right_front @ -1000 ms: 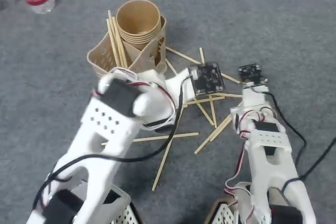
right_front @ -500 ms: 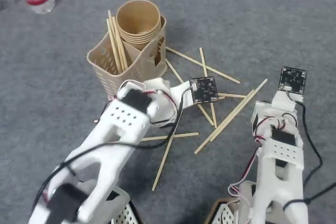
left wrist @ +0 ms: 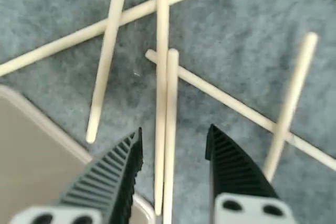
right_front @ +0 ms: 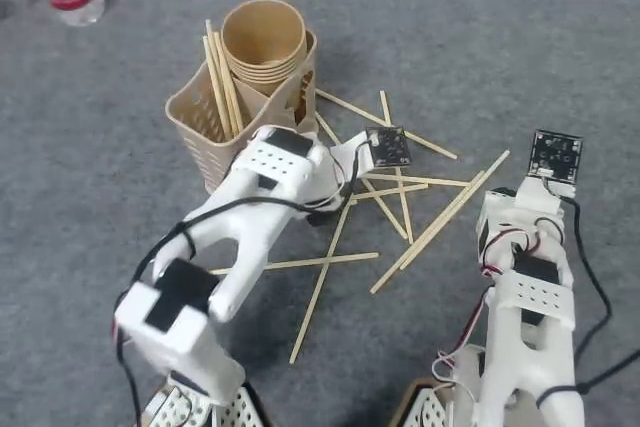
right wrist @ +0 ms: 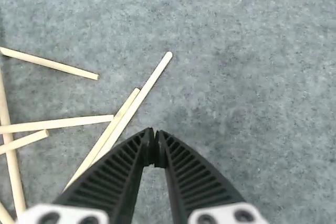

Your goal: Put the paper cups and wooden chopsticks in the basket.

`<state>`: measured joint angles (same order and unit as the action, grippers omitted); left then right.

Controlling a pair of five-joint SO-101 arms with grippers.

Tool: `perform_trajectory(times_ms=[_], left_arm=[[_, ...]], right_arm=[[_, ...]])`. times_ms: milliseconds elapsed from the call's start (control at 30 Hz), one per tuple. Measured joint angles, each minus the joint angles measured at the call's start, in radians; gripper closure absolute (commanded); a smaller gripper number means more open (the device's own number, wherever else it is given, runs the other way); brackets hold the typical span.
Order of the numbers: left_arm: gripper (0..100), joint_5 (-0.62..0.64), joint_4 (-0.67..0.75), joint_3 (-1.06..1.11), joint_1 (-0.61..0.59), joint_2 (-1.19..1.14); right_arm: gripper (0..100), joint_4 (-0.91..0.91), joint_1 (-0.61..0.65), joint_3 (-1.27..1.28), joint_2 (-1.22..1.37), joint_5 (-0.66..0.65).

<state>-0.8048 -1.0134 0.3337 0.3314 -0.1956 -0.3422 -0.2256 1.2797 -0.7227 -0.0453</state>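
- Paper cups (right_front: 263, 42) sit stacked in the basket (right_front: 195, 122) near the surface's (right_front: 560, 67) far edge.
- Left hand (left wrist: 175, 135), spread apart, straddles two loose chopsticks (left wrist: 161, 103) beside the basket.
- Right hand (right wrist: 153, 137) hangs pressed together, empty.

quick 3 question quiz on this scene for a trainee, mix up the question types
1. True or false: the right gripper is shut on a chopstick.
2. Where are the paper cups? A) stacked in the basket B) lying on their sides outside it C) held up by an arm
3. Fill in: the open fingers of the left gripper straddle two ___ lying side by side.
Key: 1 false, its fingers are shut on nothing. 2 A. 3 chopsticks.
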Motion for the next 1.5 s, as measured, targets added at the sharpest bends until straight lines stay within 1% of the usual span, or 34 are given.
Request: perform_trajectory(times_ms=[100,233,267,867,900,1033,1067,1167,1333,1400,1500], left_arm=[[82,0.000,0.000,-0.031,0.000,-0.054],[94,0.000,0.000,-0.054,0.009,-0.107],[95,0.002,0.000,-0.057,0.014,-0.114],[94,0.000,-0.005,-0.078,0.026,-0.137],[93,0.000,-0.005,-0.078,0.026,-0.137],[82,0.000,-0.005,-0.078,0.026,-0.140],[82,0.000,-0.005,-0.078,0.026,-0.140],[85,0.000,-0.005,-0.078,0.026,-0.140],[99,0.000,-0.005,-0.083,0.026,-0.157],[99,0.003,-0.009,-0.100,0.026,-0.175],[99,-0.003,-0.058,-0.153,0.028,-0.216]], right_arm=[[99.1,0.000,0.000,0.000,0.000,0.000],[99.1,0.000,0.000,0.000,0.000,0.000],[99.1,0.000,0.000,0.000,0.000,0.000],[99.1,0.000,0.000,0.000,0.000,0.000],[99.1,0.000,0.000,0.000,0.000,0.000],[99.1,0.000,0.000,0.000,0.000,0.000],[99.1,0.000,0.000,0.000,0.000,0.000],[99.1,0.000,0.000,0.000,0.000,0.000],[99.1,0.000,0.000,0.000,0.000,0.000],[99.1,0.000,0.000,0.000,0.000,0.000],[99.1,0.000,0.000,0.000,0.000,0.000]])
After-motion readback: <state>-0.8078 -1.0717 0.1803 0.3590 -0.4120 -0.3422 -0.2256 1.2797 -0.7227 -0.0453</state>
